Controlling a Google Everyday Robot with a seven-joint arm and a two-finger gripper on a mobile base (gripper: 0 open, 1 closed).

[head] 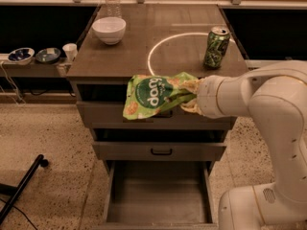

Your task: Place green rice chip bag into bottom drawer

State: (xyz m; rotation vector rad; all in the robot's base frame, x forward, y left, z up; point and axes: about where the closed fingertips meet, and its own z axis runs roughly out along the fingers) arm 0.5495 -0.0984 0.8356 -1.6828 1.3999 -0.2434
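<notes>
The green rice chip bag (pixel 152 96) hangs in the air in front of the cabinet's top drawer, level with the counter's front edge. My gripper (pixel 188 97) is shut on the bag's right end, with the white arm reaching in from the right. The bottom drawer (pixel 159 194) is pulled open below, its flat grey floor bare. The bag is above the drawer, well clear of it.
A green patterned drink can (pixel 216 47) stands on the counter at the right. A white bowl (pixel 109 29) sits at the back left. Two shut drawers with black handles (pixel 161 151) are above the open one. Small dishes (pixel 33 55) sit on a ledge at left.
</notes>
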